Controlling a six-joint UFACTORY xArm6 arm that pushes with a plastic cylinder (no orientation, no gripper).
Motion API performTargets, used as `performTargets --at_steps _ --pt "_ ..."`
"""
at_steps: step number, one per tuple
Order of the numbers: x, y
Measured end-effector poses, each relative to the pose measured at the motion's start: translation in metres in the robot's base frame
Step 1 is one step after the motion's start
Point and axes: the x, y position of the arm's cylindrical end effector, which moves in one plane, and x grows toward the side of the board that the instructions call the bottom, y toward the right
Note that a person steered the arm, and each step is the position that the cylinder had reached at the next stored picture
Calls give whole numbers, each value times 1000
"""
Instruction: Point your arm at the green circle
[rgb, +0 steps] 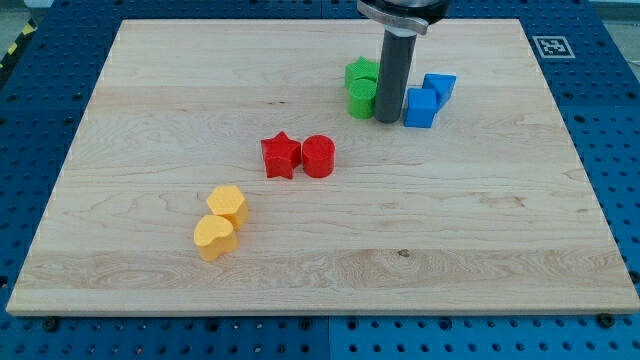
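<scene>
The green circle (361, 99) is a short green cylinder at the view's upper middle. A green star (360, 73) sits just above it, touching it. My rod comes down from the view's top edge, and my tip (388, 120) rests on the board right beside the green circle, on its right. The rod hides the right edges of both green blocks. Two blue blocks, a cube (421, 107) and another blue block (439, 87), lie just right of my tip.
A red star (281, 155) and a red cylinder (318, 156) sit side by side at the board's middle. A yellow hexagon and a yellow heart lie at the lower left. The wooden board (480, 250) rests on a blue perforated table.
</scene>
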Motion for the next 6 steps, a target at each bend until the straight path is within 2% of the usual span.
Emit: performTargets --at_steps 1,6 --pt "2 -28" --pt "8 -86"
